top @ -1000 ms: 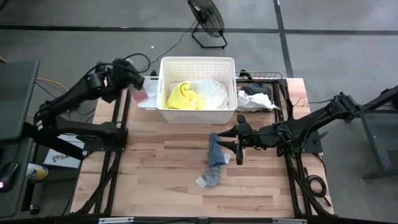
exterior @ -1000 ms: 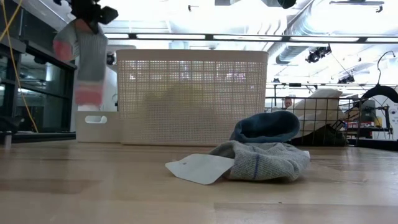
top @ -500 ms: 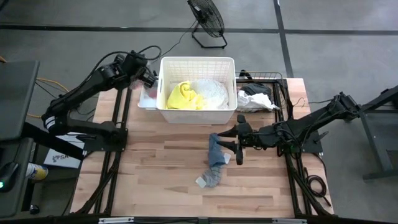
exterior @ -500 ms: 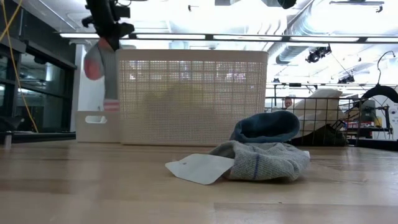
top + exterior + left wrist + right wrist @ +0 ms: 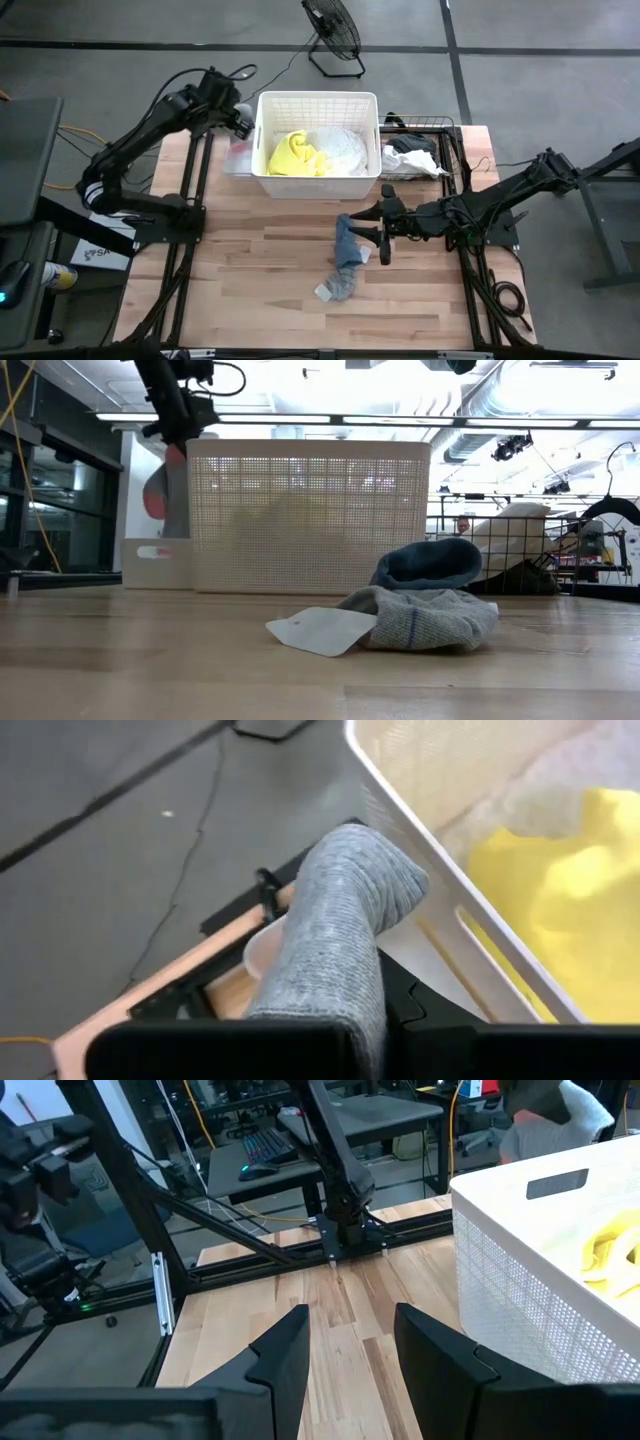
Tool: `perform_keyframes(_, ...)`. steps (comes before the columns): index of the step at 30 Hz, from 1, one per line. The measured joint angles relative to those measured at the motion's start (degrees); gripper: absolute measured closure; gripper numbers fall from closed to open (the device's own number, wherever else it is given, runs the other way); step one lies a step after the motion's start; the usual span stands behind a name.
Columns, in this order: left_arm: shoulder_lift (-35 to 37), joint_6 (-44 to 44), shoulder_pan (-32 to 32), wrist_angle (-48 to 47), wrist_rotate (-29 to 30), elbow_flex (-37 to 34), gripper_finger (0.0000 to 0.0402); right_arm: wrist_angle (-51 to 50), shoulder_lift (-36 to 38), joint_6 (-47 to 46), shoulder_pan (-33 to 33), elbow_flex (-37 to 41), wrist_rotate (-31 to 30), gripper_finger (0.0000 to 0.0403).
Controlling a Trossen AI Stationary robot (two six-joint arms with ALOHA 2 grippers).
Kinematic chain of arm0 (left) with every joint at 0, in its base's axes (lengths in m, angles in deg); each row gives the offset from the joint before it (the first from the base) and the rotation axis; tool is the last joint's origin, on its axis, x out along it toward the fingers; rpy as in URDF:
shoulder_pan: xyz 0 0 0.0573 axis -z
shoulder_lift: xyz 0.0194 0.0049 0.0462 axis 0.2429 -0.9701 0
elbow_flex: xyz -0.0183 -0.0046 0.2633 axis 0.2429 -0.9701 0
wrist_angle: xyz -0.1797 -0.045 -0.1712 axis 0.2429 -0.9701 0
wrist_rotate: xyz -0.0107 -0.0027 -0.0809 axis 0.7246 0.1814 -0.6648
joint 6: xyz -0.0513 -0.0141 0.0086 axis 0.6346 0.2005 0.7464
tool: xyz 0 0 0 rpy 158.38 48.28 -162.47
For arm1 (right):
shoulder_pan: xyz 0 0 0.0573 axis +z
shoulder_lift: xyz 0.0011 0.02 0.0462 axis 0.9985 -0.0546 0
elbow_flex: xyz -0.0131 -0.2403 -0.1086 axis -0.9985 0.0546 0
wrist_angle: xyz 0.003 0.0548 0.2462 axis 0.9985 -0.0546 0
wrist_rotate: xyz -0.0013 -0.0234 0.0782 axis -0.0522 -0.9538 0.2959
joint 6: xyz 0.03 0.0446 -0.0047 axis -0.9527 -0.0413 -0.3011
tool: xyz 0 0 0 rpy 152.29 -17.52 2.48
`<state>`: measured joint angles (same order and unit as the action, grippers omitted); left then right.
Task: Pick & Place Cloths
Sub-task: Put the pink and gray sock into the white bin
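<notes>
A grey sock with pink patches [image 5: 163, 492] hangs at the far left, just outside the left wall of the white slatted basket [image 5: 318, 172]. My left gripper [image 5: 241, 117] is shut on it. A yellow cloth [image 5: 294, 154] and a white cloth [image 5: 342, 148] lie in the basket. Blue-grey cloths [image 5: 346, 262] lie heaped on the table's middle. My right gripper [image 5: 383, 231] hovers just right of that heap, open, with nothing between its fingers [image 5: 290, 1348]. My left gripper pinches one end of the grey sock [image 5: 322, 1005] between its two fingers, slanting down from the table's left. The sock [image 5: 163, 492] hangs below the fingers, clear of the table, beside the basket's left outer wall.
A low white bin [image 5: 156, 562] stands against the basket's left side, below the hanging sock. A black wire basket with black and white cloths [image 5: 412, 156] stands to the right of the white one. A white tag [image 5: 322, 631] lies by the heap. The near half of the table is bare wood but for the heap and its tags.
My left gripper has sunk and swung right, up to the basket's left wall, and has turned at the wrist. The sock has travelled with it, swinging, and now hangs close against the wall.
</notes>
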<state>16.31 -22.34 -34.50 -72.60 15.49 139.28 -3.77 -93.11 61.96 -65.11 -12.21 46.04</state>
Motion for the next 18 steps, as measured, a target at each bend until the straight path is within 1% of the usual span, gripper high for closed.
perform_keyframes(5,-1.67,-3.52,-0.33,-0.02,-6.55,0.0,0.0401,0.0,0.0,0.0,0.0,0.0,0.0,0.0263)
perform_keyframes(9,-3.08,-7.92,-0.18,-1.02,-10.46,0.0,0.0401,0.0,0.0,0.0,0.0,0.0,0.0,0.0263)
perform_keyframes(11,-4.17,-9.46,-0.2,-2.22,-11.33,0.0,0.0401,0.0,0.0,-0.01,0.01,0.0,0.0,0.0263)
perform_keyframes(18,-8.37,-15.69,-0.2,-6.31,-11.35,0.0,0.0401,0.01,0.0,0.0,0.0,0.0,0.0,0.0263)
